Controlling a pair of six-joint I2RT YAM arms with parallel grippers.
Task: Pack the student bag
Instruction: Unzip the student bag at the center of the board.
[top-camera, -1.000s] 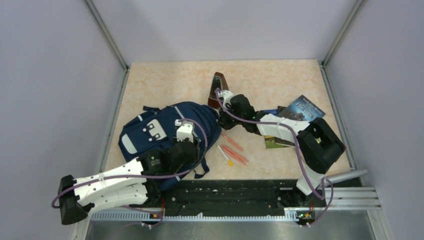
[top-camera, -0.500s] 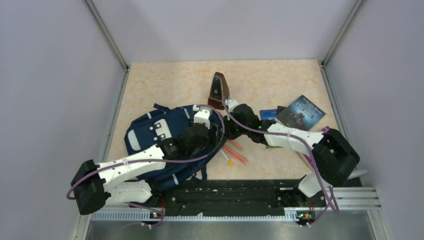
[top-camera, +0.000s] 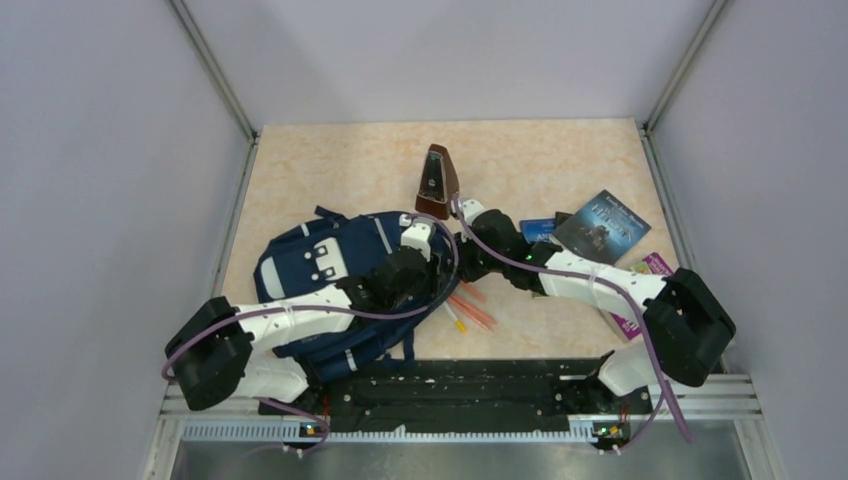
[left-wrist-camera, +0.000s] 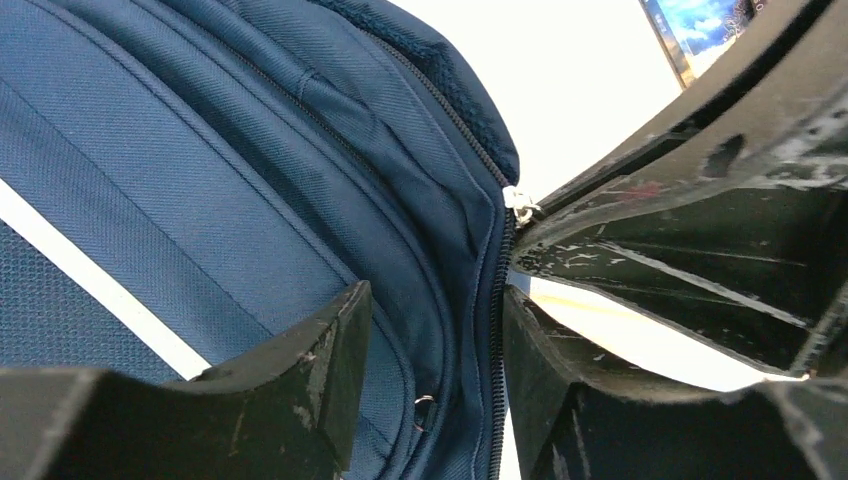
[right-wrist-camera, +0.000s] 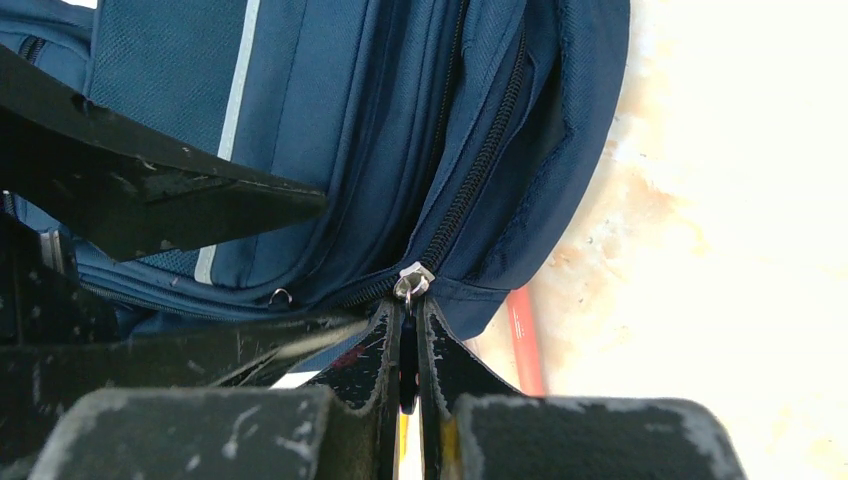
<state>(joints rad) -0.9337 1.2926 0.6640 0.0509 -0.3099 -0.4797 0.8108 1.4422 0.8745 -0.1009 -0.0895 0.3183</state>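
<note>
Left pincer shifted right, zipper pull half-hidden

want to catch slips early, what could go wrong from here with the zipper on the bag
1. The right gripper pinches only the small zipper pull at its fingertips; a tug could slip it free.
2. The left gripper is open astride the student bag seam, not clamping, so the bag may drag instead of unzipping.
3. The pens lie right beside the bag and could get swept.

No legible text; lettering on dark book cover too small.
</note>
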